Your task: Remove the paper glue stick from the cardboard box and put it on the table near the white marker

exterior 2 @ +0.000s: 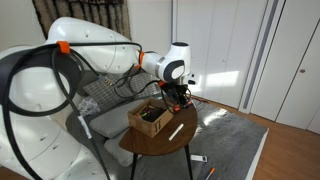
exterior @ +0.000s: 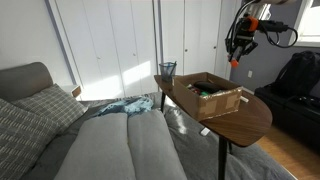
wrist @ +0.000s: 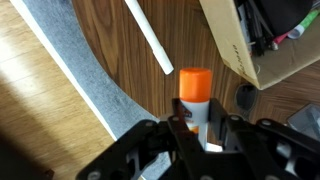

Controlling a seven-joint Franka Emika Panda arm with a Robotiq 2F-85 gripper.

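My gripper (wrist: 200, 125) is shut on the paper glue stick (wrist: 195, 92), a white tube with an orange cap. It holds the stick in the air above the table (wrist: 110, 45), beside the cardboard box (wrist: 238, 55). The white marker (wrist: 148, 35) lies on the wood just beyond the stick. In both exterior views the gripper (exterior: 236, 55) (exterior 2: 178, 98) hangs above the table (exterior: 250, 122) (exterior 2: 160, 148), beside the box (exterior: 216, 96) (exterior 2: 150, 118). The marker (exterior: 206, 128) (exterior 2: 175, 131) lies near the table's edge. The box holds dark and green items.
A dark mesh cup (exterior: 166, 70) stands at the table's far end. A grey couch with cushions (exterior: 90, 140) is next to the table. A black bag (exterior: 296, 75) sits behind. Small items lie on the floor (exterior 2: 200, 160). A grey rug (wrist: 70, 50) borders the table.
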